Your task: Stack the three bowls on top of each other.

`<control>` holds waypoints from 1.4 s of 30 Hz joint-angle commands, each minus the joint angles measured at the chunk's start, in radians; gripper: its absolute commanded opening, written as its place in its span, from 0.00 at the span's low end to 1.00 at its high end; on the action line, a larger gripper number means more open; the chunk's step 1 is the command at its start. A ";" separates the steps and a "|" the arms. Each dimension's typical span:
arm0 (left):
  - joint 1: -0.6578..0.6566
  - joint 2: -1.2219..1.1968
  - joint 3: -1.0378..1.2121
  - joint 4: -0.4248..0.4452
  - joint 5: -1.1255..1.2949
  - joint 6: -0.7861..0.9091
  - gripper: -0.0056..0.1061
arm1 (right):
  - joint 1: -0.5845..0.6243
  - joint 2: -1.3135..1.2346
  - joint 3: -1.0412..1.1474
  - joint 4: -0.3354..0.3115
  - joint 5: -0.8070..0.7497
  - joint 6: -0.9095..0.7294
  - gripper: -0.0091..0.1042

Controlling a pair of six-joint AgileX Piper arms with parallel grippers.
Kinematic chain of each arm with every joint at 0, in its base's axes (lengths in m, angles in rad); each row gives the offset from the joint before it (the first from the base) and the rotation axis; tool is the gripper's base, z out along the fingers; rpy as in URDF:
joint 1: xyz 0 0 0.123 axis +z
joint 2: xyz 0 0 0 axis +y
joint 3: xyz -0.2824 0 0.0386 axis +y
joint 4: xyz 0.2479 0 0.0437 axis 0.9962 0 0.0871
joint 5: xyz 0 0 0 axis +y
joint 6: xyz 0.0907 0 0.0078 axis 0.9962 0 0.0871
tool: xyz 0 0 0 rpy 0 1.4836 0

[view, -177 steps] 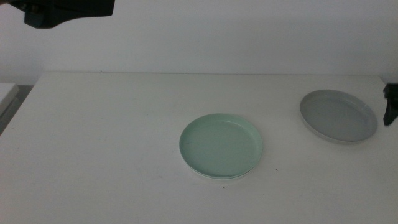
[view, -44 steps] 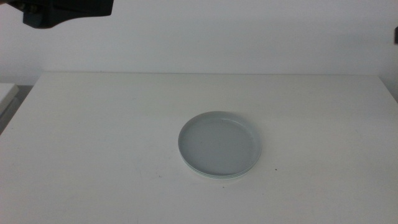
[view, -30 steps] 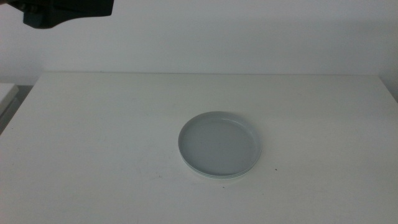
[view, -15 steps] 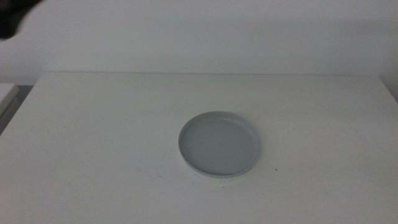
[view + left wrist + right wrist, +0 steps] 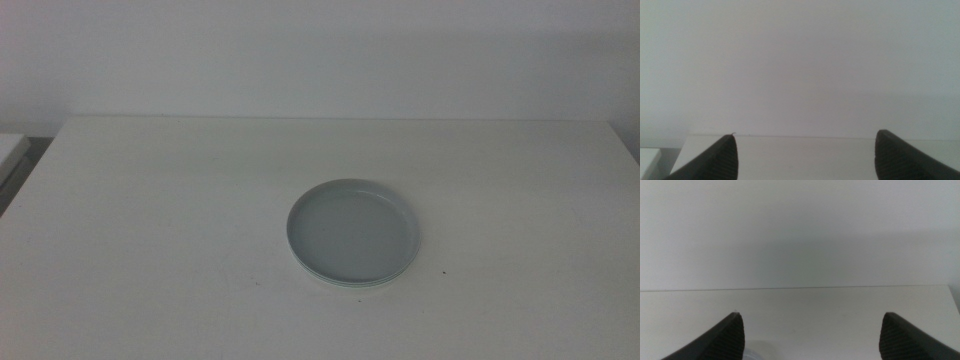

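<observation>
Middle view: no arm or gripper appears here; only the stack on the desk [image 5: 150, 200] is visible.
Stack location: slightly right of the desk's centre, nearer its front edge than the wall [image 5: 320, 50] behind it.
Top bowl: grey bowl [image 5: 353, 228], lying flat, rim level, nested on what sits beneath.
Lower bowls: a thin pale rim [image 5: 345, 285] shows under the grey bowl's near edge; the separate layers and their colours cannot be told apart from this angle.
Loose bowls: none visible anywhere else on the desk.
Left gripper [image 5: 805, 155]: raised well clear of the stack, facing the wall past the desk's far edge; jaws spread wide, nothing between them.
Right gripper [image 5: 812, 335]: likewise clear of the stack, above the desk, aimed toward the wall; jaws wide apart, holding nothing.
Progress: judged complete or nearly so; with no bowl left apart from the stack, no further placement appears necessary.
</observation>
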 commanded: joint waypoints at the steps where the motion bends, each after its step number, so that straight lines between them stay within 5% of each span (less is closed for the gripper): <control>1: 0.002 -0.005 0.004 0.009 -0.004 -0.016 0.89 | -0.007 -0.005 0.004 0.002 -0.008 0.000 0.90; 12: 0.002 -0.024 0.006 0.012 0.000 -0.018 0.89 | -0.007 -0.055 0.097 -0.003 -0.115 0.000 0.90; 17: 0.002 -0.093 0.038 -0.044 -0.009 -0.016 0.89 | -0.007 -0.237 0.353 0.137 -0.332 0.000 0.90; 19: 0.002 -0.142 0.097 -0.088 -0.055 -0.016 0.89 | -0.007 -0.335 0.464 0.095 -0.360 0.000 0.90; 23: 0.015 -0.273 0.297 -0.050 -0.128 -0.016 0.89 | -0.007 -0.558 0.704 -0.090 -0.380 0.000 0.90; 28: 0.077 -0.469 0.533 -0.121 -0.131 -0.016 0.89 | -0.007 -0.793 0.987 -0.123 -0.482 0.000 0.90; 32: 0.116 -0.592 0.675 -0.063 -0.135 -0.016 0.89 | -0.012 -0.941 1.146 -0.206 -0.473 0.000 0.90; 42: 0.117 -0.592 0.842 -0.030 -0.282 -0.016 0.89 | -0.117 -1.109 1.330 -0.213 -0.427 0.000 0.90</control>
